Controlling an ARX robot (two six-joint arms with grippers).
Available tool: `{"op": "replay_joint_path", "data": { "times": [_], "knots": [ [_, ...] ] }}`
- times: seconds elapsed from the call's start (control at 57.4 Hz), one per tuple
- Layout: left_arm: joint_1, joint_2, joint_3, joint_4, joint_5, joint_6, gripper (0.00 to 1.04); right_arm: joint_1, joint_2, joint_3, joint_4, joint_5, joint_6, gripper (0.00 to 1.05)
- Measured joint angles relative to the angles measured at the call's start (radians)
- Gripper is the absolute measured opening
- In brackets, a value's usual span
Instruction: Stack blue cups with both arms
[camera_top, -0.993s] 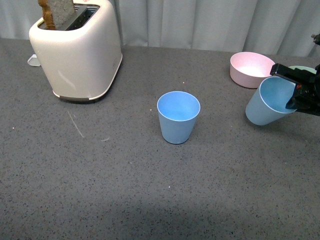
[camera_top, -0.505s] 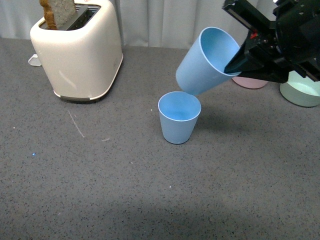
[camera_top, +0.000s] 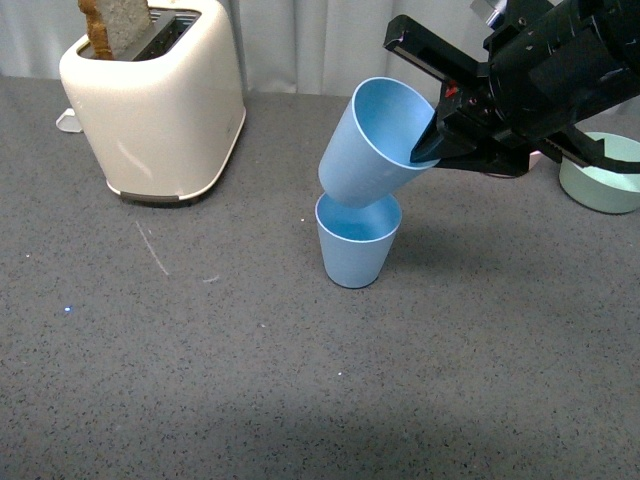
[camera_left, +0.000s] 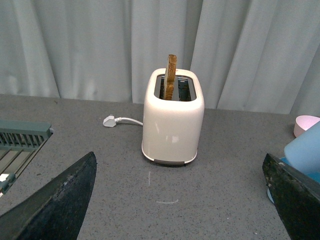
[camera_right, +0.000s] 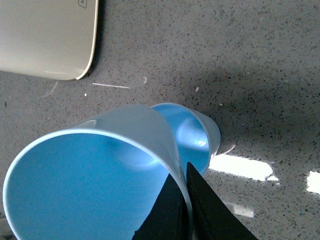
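Right gripper: clamped on tilted blue cup rim, over standing blue cup.
Left gripper: jaws apart.
Toaster mark: unreadable.

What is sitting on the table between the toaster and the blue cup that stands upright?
Nothing. In the front view, the grey tabletop between the toaster and the standing blue cup is bare.

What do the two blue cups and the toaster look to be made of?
Held cup and standing cup: probably plastic, matte; even light blue, thin rims, no sharp glints. Toaster: smooth cream shell with soft sheen and faint reflections; plastic or painted metal, cannot tell.
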Motion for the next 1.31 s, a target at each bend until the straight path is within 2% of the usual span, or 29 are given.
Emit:
{"op": "replay_joint_path", "data": {
  "times": [0.244,0.314,0.54,0.627,0.645,0.697,0.732,0.784,0.819,0.854,0.941,1.115,1.307],
  "knots": [
    [0.0,0.0,0.0,0.0,0.0,0.0,0.98,0.003,0.003,0.0,0.005,0.012,-0.015,0.02],
    [0.0,0.0,0.0,0.0,0.0,0.0,0.98,0.002,0.003,0.0,0.01,0.016,-0.017,0.12],
    [0.0,0.0,0.0,0.0,0.0,0.0,0.98,-0.005,-0.022,-0.024,0.106,0.05,-0.038,0.67],
    [0.0,0.0,0.0,0.0,0.0,0.0,0.98,-0.007,-0.027,-0.024,0.107,0.051,-0.041,0.83],
    [0.0,0.0,0.0,0.0,0.0,0.0,0.98,-0.004,-0.026,-0.04,0.15,0.093,-0.054,0.84],
    [0.0,0.0,0.0,0.0,0.0,0.0,0.98,0.007,-0.023,-0.186,0.533,0.375,-0.202,0.73],
    [0.0,0.0,0.0,0.0,0.0,0.001,0.98,0.005,-0.023,-0.29,0.752,0.489,-0.277,0.66],
    [0.0,0.0,0.0,-0.001,-0.003,0.001,0.98,-0.009,-0.035,-0.412,1.013,0.562,-0.359,0.57],
    [0.0,0.0,0.0,-0.002,-0.003,0.001,0.98,-0.029,-0.062,-0.488,1.162,0.567,-0.404,0.5],
    [0.0,0.0,0.0,-0.002,-0.003,0.001,0.98,-0.042,-0.095,-0.532,1.243,0.563,-0.423,0.44],
    [0.0,0.0,0.0,-0.002,-0.002,0.001,0.98,-0.078,-0.202,-0.619,1.345,0.543,-0.457,0.3],
    [0.0,0.0,0.0,-0.002,-0.001,0.001,0.98,-0.129,-0.334,-0.776,1.355,0.491,-0.478,0.01],
    [0.0,0.0,0.0,-0.002,-0.001,0.001,0.98,-0.175,-0.495,-0.906,1.323,0.438,-0.485,0.01]
  ]
}}
